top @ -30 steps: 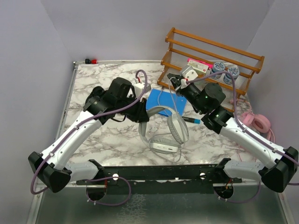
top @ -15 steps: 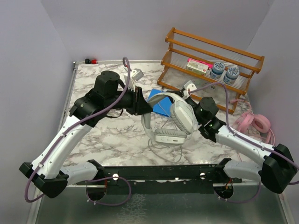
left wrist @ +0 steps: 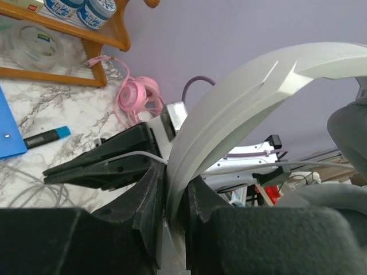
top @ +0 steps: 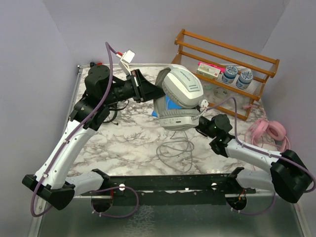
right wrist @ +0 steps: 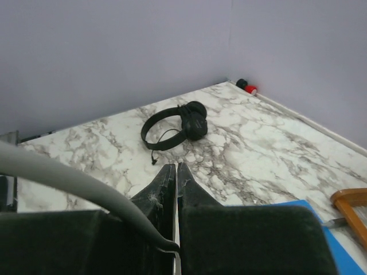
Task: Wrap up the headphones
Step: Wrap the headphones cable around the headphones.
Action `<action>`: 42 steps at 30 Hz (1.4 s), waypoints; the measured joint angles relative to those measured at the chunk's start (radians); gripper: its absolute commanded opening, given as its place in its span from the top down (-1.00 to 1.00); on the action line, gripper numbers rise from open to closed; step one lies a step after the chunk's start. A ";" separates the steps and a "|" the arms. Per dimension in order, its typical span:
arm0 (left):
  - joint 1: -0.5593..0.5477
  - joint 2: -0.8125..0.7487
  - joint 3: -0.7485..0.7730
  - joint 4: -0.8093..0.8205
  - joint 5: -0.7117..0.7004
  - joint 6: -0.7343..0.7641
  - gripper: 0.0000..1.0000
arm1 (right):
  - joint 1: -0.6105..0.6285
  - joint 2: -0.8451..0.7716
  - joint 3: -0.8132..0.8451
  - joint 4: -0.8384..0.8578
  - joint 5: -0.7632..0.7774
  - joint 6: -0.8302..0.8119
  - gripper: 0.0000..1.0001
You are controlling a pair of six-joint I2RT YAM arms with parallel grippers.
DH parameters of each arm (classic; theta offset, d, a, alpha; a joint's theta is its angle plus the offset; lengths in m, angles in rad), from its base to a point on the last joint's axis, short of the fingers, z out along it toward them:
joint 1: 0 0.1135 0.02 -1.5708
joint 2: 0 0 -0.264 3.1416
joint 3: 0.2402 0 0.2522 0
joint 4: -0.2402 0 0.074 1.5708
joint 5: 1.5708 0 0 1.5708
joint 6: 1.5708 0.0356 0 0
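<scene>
The large grey-white headphones [top: 180, 96] hang in the air above the table's middle. My left gripper [top: 154, 92] is shut on their headband [left wrist: 229, 109], one finger on each side of the band. Their grey cable [top: 174, 147] trails down to a loose coil on the marble. My right gripper [top: 201, 126] sits low, just right of the earcups, its jaws almost together on a stretch of that grey cable [right wrist: 86, 189]. The black headphones [right wrist: 172, 125] lie flat near the far left corner. The pink headphones [top: 269, 129] lie at the right edge.
A wooden rack [top: 222, 54] stands at the back right with two tubs [top: 237, 75] and a small box. A blue pad [top: 167, 105] lies under the raised headphones, with a blue marker [left wrist: 49, 136] beside it. A red cap [right wrist: 248, 87] marks the far corner.
My left arm has lifted the grey-white headphones from the table up and back. My right gripper has dropped from beside the rack to low by the earcups, its jaws parting slightly.
</scene>
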 measured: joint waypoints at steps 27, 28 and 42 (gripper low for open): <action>0.078 0.010 -0.008 -0.126 -0.774 -0.264 1.00 | 0.163 0.205 0.112 -0.054 -0.216 0.321 0.95; 0.078 0.004 -0.012 -0.142 -0.830 -0.257 1.00 | 0.166 0.201 0.141 -0.105 -0.207 0.321 0.95; 0.084 0.113 -0.003 -0.362 -1.253 -0.076 1.00 | 0.167 0.193 0.490 -0.808 -0.083 0.232 0.97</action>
